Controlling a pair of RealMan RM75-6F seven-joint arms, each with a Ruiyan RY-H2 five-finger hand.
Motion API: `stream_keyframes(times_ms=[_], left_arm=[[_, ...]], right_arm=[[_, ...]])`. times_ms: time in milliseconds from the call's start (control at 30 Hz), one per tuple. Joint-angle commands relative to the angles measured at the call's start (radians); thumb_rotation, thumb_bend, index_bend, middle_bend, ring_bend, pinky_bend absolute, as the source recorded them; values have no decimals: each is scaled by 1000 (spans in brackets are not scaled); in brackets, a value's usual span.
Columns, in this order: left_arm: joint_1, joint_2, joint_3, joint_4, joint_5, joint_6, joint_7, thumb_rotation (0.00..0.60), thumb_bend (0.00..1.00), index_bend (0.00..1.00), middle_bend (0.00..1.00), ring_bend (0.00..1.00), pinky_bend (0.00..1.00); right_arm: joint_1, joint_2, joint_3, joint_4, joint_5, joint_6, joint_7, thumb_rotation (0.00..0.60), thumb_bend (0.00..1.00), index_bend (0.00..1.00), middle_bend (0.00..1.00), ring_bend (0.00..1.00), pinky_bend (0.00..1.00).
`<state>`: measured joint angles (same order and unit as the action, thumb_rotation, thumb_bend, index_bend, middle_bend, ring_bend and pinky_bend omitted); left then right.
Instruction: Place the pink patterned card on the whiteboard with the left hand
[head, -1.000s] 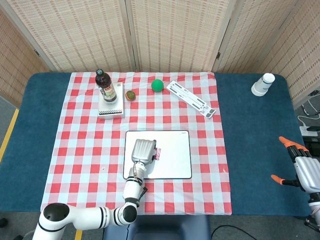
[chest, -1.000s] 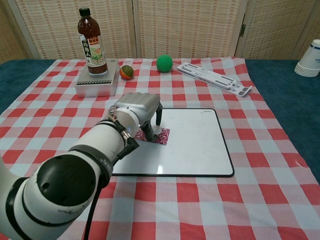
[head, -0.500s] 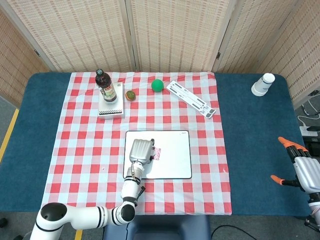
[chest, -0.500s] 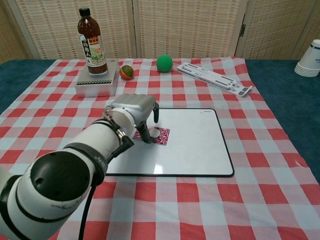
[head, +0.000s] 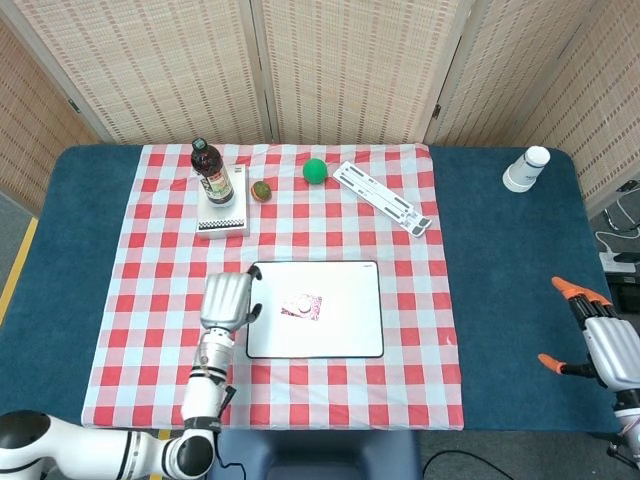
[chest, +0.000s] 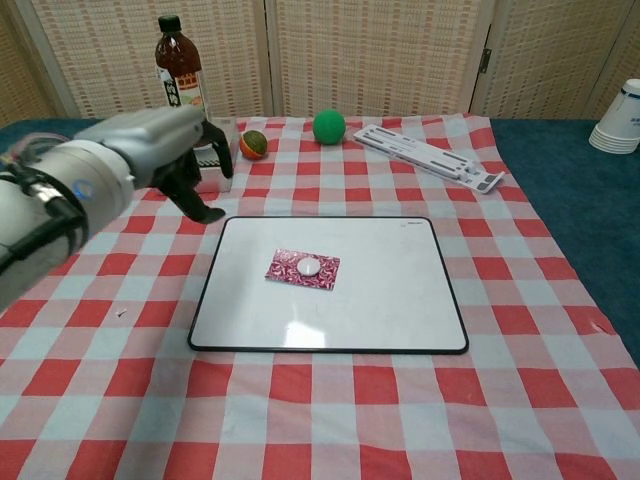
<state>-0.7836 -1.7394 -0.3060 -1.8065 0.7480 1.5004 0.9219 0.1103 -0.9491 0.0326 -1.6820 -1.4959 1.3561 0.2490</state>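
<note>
- The pink patterned card (chest: 302, 269) lies flat on the whiteboard (chest: 400, 300), left of the board's middle, with a small pale round piece on top of it, possibly a magnet. Nothing is touching the card.
- The left hand (head: 226, 301) hangs just off the whiteboard's left edge, over the checked cloth (head: 160, 330). It holds nothing; in the chest view its fingers (chest: 190, 190) are loosely curled, with the thumb set apart from them.
- The right hand (head: 600, 335) is well to the right of the whiteboard, beyond the cloth, over the blue table (head: 500, 300). Its fingers are spread and it carries nothing.
- Judged from how things lie, the placing itself is done: the card is on the board and free of the hand. The step in hand looks like the retreat.
- The next move calls for little: take the left arm away from the whiteboard's left edge without brushing the board or dragging the cloth, since a nudge could shift the card.
- Behind the whiteboard stand a bottle (chest: 180, 70) on a small box (head: 222, 222), a green ball (chest: 328, 126) and a white flat stand (chest: 430, 156); none lies in the way of a pull-back toward the robot.
</note>
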Motion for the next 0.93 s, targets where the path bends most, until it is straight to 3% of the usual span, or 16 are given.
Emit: stream_keyframes(times_ms=[33, 100, 133, 233, 600, 933], left_arm=[[146, 42, 105, 44, 209, 97, -245, 600, 273, 180, 332, 380, 611], [185, 40, 143, 80, 266, 119, -315, 600, 253, 34, 49, 63, 296], [208, 52, 173, 80, 285, 117, -340, 600, 237, 7, 5, 8, 166], [262, 102, 222, 39, 301, 108, -387, 600, 206, 0, 0, 0, 8], [420, 270, 304, -38, 333, 99, -533, 600, 183, 0, 0, 0, 0], [486, 293, 301, -35, 369, 92, -561, 600, 179, 0, 0, 0, 0]], right_arm=[[-2, 1, -4, -3, -7, 3, -1, 600, 0, 42, 93, 0, 123], [-2, 3, -5, -4, -8, 1, 3, 600, 0, 43, 93, 0, 123], [-1, 5, -5, -5, -8, -1, 8, 600, 0, 43, 93, 0, 122], [1, 9, -4, -5, -5, -5, 15, 600, 0, 44, 93, 0, 122], [8, 2, 0, -9, 13, -19, -7, 600, 0, 45, 93, 0, 122], [8, -3, 4, -2, 22, -19, -8, 600, 0, 45, 93, 0, 122]])
